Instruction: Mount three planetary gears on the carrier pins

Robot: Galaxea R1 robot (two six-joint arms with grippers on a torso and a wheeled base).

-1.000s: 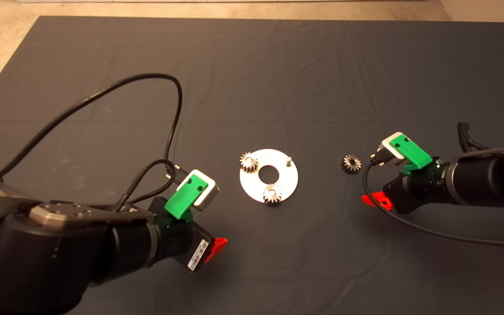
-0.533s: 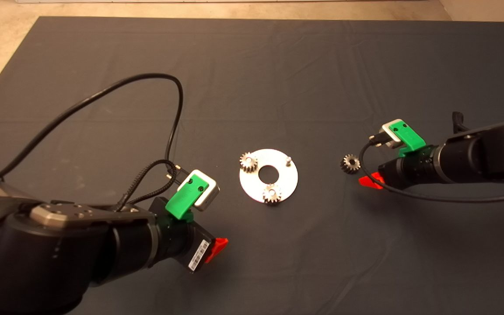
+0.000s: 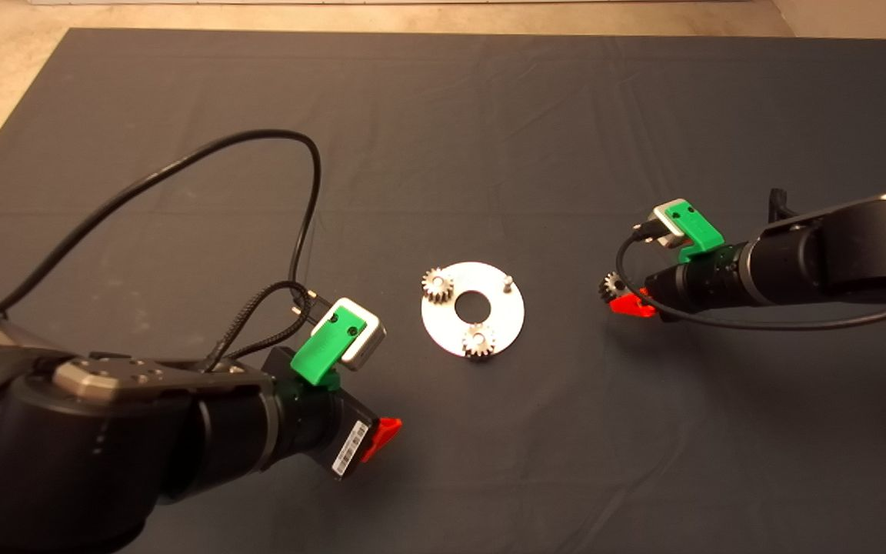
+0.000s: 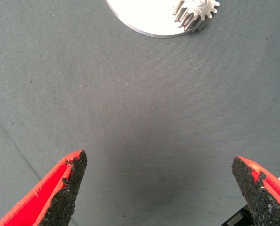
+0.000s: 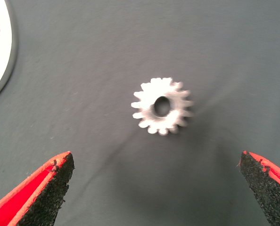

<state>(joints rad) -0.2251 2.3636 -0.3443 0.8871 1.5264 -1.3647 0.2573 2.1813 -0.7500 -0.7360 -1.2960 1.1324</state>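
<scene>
Looking down at the mat (image 3: 443,138), you have the silver disc (image 3: 472,308) near the centre, with two of the planetary gears already seated on carrier pins: one gear (image 3: 437,285) at the disc's ten o'clock edge and another (image 3: 479,340) at its six o'clock edge. The third pin (image 3: 508,282) stands bare at about two o'clock on the disc.

Your loose gear (image 3: 610,287) lies flat on the mat at three o'clock from the disc, well apart from it. Your right gripper (image 3: 627,304) is right at that gear, reaching in from the three o'clock side. In the right wrist view the gear (image 5: 162,106) sits bore-up between and ahead of the two fingertips (image 5: 50,188), which are spread wide and touch nothing; the disc's rim (image 5: 1,61) shows off to one side.

Your left gripper (image 3: 381,435) sits at about seven o'clock from the disc, near it but clear of it. Its fingertips (image 4: 67,181) are spread wide over bare mat, gripping nothing, with the disc's edge (image 4: 144,19) and a seated gear (image 4: 196,12) just ahead.
</scene>
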